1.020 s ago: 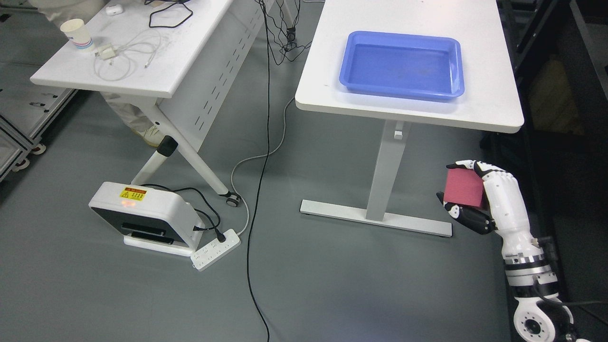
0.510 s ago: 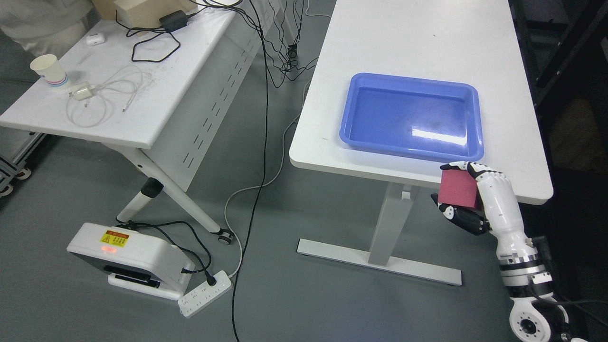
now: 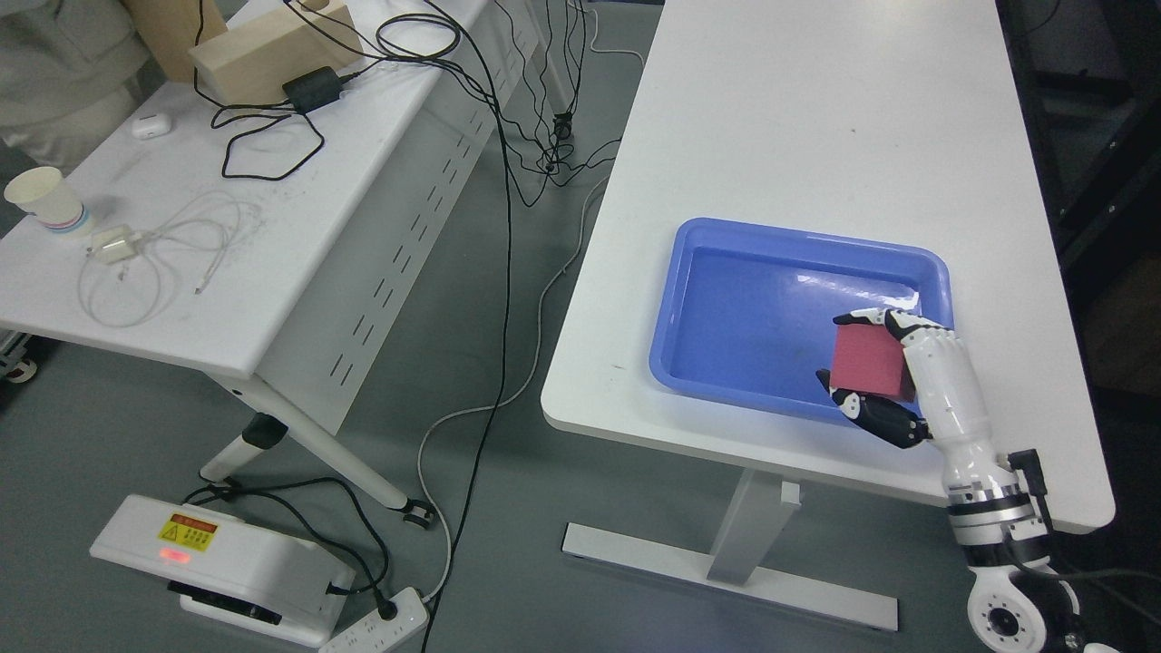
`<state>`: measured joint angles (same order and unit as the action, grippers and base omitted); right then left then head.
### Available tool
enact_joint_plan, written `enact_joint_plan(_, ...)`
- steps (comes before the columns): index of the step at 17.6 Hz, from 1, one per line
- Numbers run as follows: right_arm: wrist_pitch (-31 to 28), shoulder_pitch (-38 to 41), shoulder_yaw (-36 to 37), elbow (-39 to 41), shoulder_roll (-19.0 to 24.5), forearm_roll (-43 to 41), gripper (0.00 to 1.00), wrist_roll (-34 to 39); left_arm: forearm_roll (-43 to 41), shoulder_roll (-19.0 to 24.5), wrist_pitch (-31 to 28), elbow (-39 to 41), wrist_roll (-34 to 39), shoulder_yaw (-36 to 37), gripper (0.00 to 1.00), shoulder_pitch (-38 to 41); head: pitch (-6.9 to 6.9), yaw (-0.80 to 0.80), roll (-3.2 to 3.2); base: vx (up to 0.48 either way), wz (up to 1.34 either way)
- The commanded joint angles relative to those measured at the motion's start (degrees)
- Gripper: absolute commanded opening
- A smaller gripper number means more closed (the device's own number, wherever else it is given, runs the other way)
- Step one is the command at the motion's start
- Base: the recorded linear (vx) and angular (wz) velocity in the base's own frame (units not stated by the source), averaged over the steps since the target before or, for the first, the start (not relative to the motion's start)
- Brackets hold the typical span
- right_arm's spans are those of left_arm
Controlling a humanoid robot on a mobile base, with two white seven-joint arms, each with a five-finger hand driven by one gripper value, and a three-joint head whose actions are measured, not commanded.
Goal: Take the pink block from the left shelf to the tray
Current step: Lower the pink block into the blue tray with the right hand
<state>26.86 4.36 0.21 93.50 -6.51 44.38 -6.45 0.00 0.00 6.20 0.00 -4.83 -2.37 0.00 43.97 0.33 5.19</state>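
The pink block is gripped by the right hand over the near right corner of the tray, so a release there risks it catching the rim and tumbling onto the tabletop.

Pink block, flat square face toward the camera and a bit tilted, gripped in the right hand over the near right corner of the shallow blue tray sitting on the white table.
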Motion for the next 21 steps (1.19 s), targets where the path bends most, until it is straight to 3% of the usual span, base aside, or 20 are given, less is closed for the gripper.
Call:
enact_joint_plan(1,-0.5,-0.2,1.5,-0.2,0.4,0.1,0.14,0.4,-0.1,1.0,0.0,1.0,0.0,0.0,1.0,-1.3,0.0,0.0,0.0,0.223,0.0)
enact_joint_plan(4,-3.3,-0.7,1.6,-1.1,1.0,-0.1,0.38,0.6,-0.1,1.0,0.0,1.0,0.0,0.0,1.0,-1.3,0.0,0.0,0.0,0.211,0.0)
enact_joint_plan(5,-4.7,-0.7,1.6,-1.1,1.3,-0.7,0.54,0.8,-0.1,1.0,0.0,1.0,0.0,0.0,1.0,-1.3,0.0,0.0,0.0,0.196,0.0)
enact_joint_plan(8,-6.0,-0.7,1.6,-1.1,1.5,-6.1,0.73,4.7,-0.1,1.0,0.0,1.0,0.0,0.0,1.0,-1.3,0.0,0.0,0.0,0.129,0.0)
enact_joint_plan(15,-5.7,-0.8,1.7,-1.3,1.4,-15.2,0.97,9.7,-0.1,1.0,0.0,1.0,0.0,0.0,1.0,-1.3,0.0,0.0,0.0,0.056,0.0)
enact_joint_plan(21,-6.0,-0.9,3.4,-1.4,1.7,-29.9,0.99,9.2,-0.1,1.0,0.0,1.0,0.0,0.0,1.0,-1.3,0.0,0.0,0.0,0.0,0.0)
